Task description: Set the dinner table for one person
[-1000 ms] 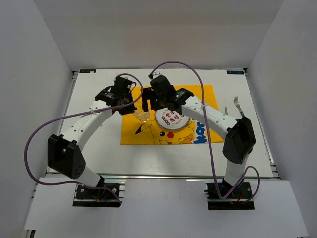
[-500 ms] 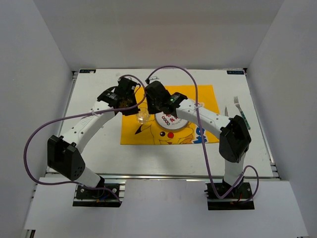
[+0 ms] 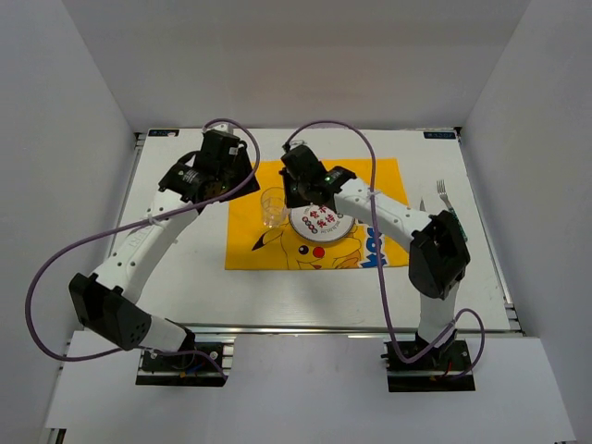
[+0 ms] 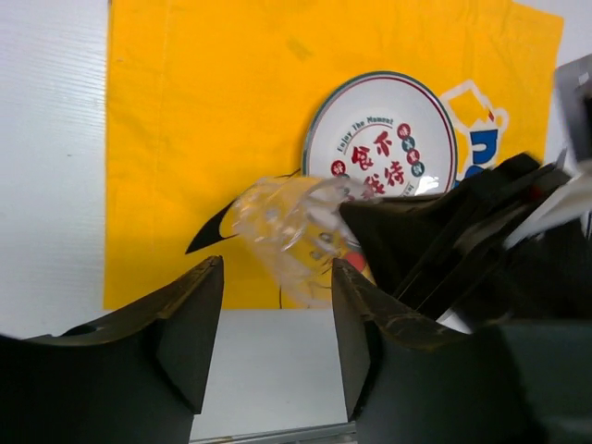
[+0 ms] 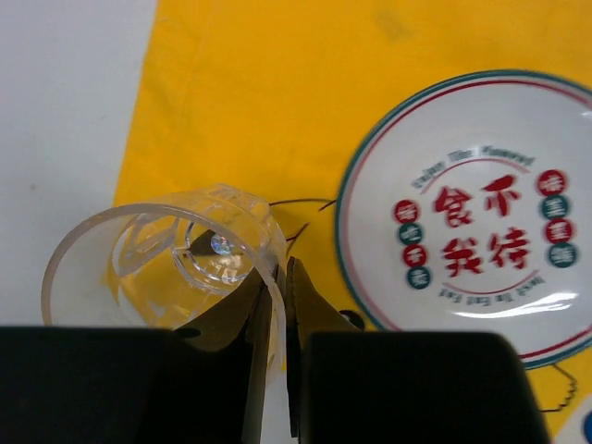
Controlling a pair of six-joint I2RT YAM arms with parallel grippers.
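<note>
A clear plastic cup [image 3: 273,205] hangs over the left part of the yellow cloth [image 3: 254,250] on the dinner table [image 3: 185,268]. My right gripper [image 3: 289,196] is shut on its rim; in the right wrist view the two fingers pinch the cup [image 5: 166,268] wall at the right gripper [image 5: 280,277]. My left gripper [image 3: 239,185] stands open, up and to the left of the cup. In the left wrist view the left gripper [image 4: 277,277] has nothing between its fingers, and the cup [image 4: 287,227] sits beyond their tips. A round printed plate [image 3: 319,227] lies mid-cloth.
A fork [image 3: 445,196] and a knife [image 3: 422,205] lie on the white tabletop right of the cloth. The plate [image 5: 472,240] is just right of the held cup. The right arm's black wrist [image 4: 453,240] crowds the right side of the left wrist view.
My left gripper let go of the cup, opened and drew back up. My right gripper closed on the cup's rim and now holds it.
</note>
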